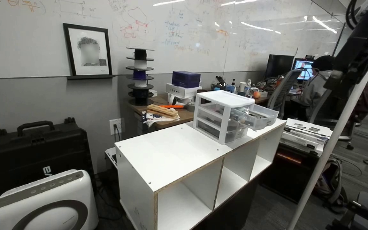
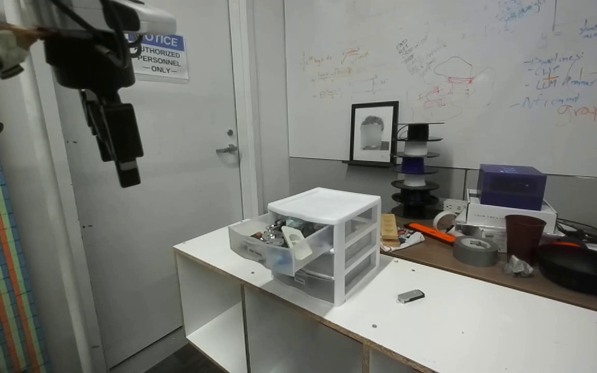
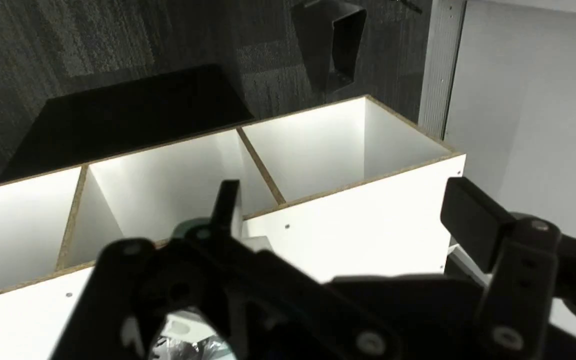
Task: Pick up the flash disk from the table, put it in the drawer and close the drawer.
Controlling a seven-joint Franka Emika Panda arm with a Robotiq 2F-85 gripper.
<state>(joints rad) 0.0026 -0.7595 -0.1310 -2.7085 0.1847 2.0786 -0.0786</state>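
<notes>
The flash disk [image 2: 411, 296] lay lower than the gripper [image 3: 349, 207] and well apart from it.
In an exterior view it rested on the table [image 2: 490, 326] near the drawer unit [image 2: 324, 204], which appeared between it and the gripper; the wrist view showed the fingers [image 3: 470, 222] standing wide apart. The translucent top drawer [image 2: 276, 260] was pulled out.

We count one drawer unit [image 2: 339, 259], one drawer [image 2: 275, 255] pulled out of it, and beneath it one cubby table [image 2: 477, 316] with three open compartments [image 2: 309, 336]. Near the unit: one flash disk [image 2: 411, 296]. Beyond the unit: one duct-tape roll [image 2: 474, 258], one dark-red cup [image 2: 524, 239], one frying pan [image 2: 583, 268], one purple box [image 2: 512, 187], one framed portrait [image 2: 374, 132], two monitors [image 1: 279, 67].
</notes>
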